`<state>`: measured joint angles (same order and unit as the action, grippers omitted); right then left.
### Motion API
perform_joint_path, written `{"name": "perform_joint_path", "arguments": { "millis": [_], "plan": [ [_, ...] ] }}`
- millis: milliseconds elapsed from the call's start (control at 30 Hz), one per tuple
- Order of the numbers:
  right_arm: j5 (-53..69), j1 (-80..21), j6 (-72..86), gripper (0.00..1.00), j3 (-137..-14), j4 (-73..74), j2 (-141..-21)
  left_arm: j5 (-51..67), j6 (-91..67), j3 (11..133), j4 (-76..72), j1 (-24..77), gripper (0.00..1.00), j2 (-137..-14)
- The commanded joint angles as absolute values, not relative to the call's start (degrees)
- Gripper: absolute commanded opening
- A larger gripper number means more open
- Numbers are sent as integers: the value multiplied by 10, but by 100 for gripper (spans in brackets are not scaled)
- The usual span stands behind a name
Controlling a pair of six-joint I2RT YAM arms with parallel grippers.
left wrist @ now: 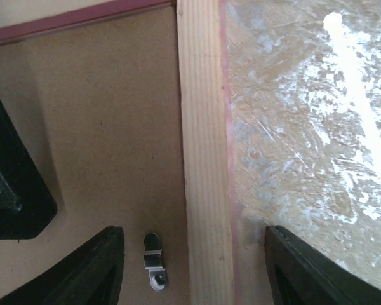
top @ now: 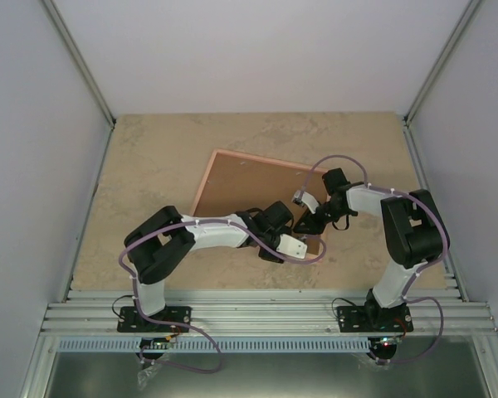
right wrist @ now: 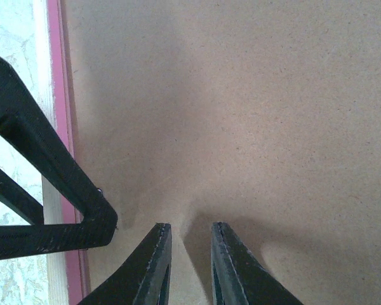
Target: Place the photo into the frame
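Bare pale wood along the front rail of the frame (left wrist: 203, 127), straight-grained, looks unvarnished, edged with a thin line of matt pink paint. Inside that rail, matt brown fibreboard backing (right wrist: 241, 114), finely speckled, smooth, no shine. Just beside the rail, a small turn clip (left wrist: 154, 262) of bright stamped metal, glossy. Outside the frame, a beige stone-look table top (left wrist: 305, 127), mottled, marked with fine scratches, catches a white streak of glare. Over the frame, left gripper fingers (left wrist: 89, 273) and right gripper fingers (right wrist: 149, 267) of black plastic, dull, faintly grainy.
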<state>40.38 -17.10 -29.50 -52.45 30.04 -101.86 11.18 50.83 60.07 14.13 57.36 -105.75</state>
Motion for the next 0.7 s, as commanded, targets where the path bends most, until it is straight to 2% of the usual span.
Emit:
{"name": "perform_joint_path", "arguments": {
  "millis": [0, 167, 400, 467, 533, 667],
  "plan": [
    [306, -158, -306, 21, -506, 312, -1056, 116, 494, 607, 188, 577, 65, -1082],
    [308, -157, -307, 21, -506, 313, -1056, 111, 491, 600, 196, 576, 64, -1084],
    [306, -153, -310, 21, -511, 315, -1057, 126, 513, 607, 251, 575, 50, -1096],
    [306, -152, -310, 21, -513, 316, -1058, 128, 518, 607, 262, 576, 43, -1094],
    [307, -152, -310, 21, -514, 316, -1059, 127, 525, 608, 270, 576, 30, -1089],
    [309, -152, -309, 20, -520, 317, -1066, 125, 538, 603, 268, 576, 10, -1071]
  ]
}}
